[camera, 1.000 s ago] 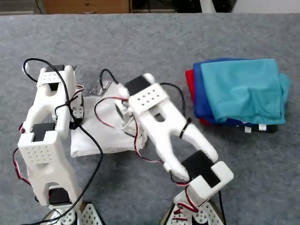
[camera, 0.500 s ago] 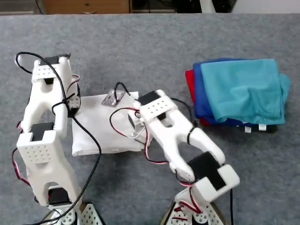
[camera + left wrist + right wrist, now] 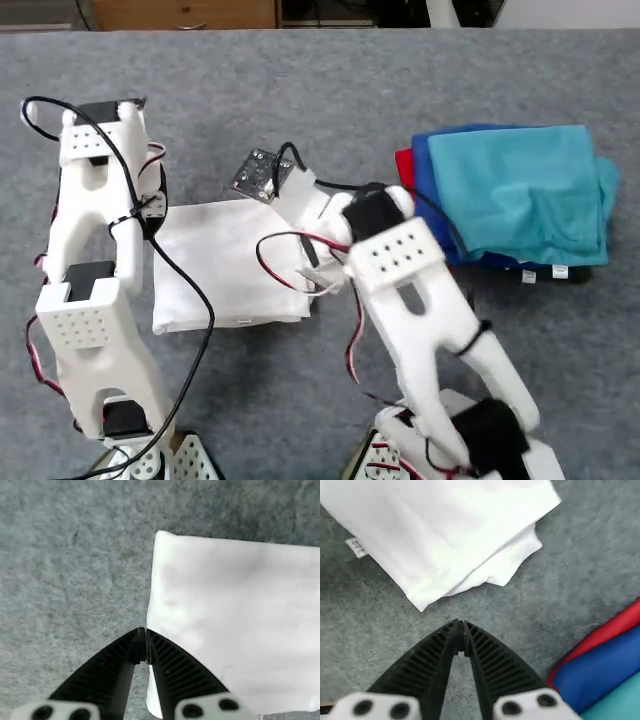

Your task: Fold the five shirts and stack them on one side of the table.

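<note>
The left gripper [image 3: 145, 647], pressed together, is hanging over the left edge of the white shirt [image 3: 225, 265] lying in the middle of the tabletop [image 3: 300, 90]. The right gripper [image 3: 462, 639], likewise pressed together, is hanging over bare room between it and the shirt stack [image 3: 510, 195] near the right edge.

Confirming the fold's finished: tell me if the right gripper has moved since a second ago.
Yes: the right gripper swung off the white shirt, toward the fixed shirt stack.

Wooden drawer cabinet [image 3: 185, 12] beyond far edge, upper left; dark equipment [image 3: 340, 10] just beside it.
</note>
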You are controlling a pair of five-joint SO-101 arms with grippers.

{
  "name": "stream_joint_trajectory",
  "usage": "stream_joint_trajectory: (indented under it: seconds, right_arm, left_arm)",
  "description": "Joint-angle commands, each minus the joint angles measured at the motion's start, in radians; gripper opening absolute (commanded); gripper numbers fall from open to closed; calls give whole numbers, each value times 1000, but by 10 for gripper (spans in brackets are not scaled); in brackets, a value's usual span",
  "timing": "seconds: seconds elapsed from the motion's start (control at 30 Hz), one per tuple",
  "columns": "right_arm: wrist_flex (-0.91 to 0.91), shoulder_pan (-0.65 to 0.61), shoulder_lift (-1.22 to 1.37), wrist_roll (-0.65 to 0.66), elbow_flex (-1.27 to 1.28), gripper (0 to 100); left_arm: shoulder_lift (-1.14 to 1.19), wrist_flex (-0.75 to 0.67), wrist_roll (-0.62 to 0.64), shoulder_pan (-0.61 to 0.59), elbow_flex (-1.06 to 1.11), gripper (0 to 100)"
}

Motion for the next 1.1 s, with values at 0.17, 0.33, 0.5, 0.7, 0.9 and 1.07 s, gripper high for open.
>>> stream_joint_trajectory:
  seconds: [0.17, 0.33, 0.5, 0.7, 0.9, 1.07]
  right_arm:
    - [34, 10, -182, 0, 70, 2]
    - [-35, 13, -254, -110, 168, 14]
    - [-163, 8, -263, -434, 271, 186]
    - [-256, -13, -262, -603, 309, 195]
    - [-319, -62, -262, -850, 308, 196]
    - [-322, -116, -211, -936, 302, 196]
  left_arm:
    - [-309, 26, -114, -94, 106, 19]
    - [-481, -46, -117, -118, 400, 19]
    - [-670, -198, -84, -127, 718, 19]
    - [-915, -276, -84, -192, 974, 19]
    - [-1046, -339, -84, -281, 1128, 19]
    - [-1098, -341, -84, -322, 1201, 19]
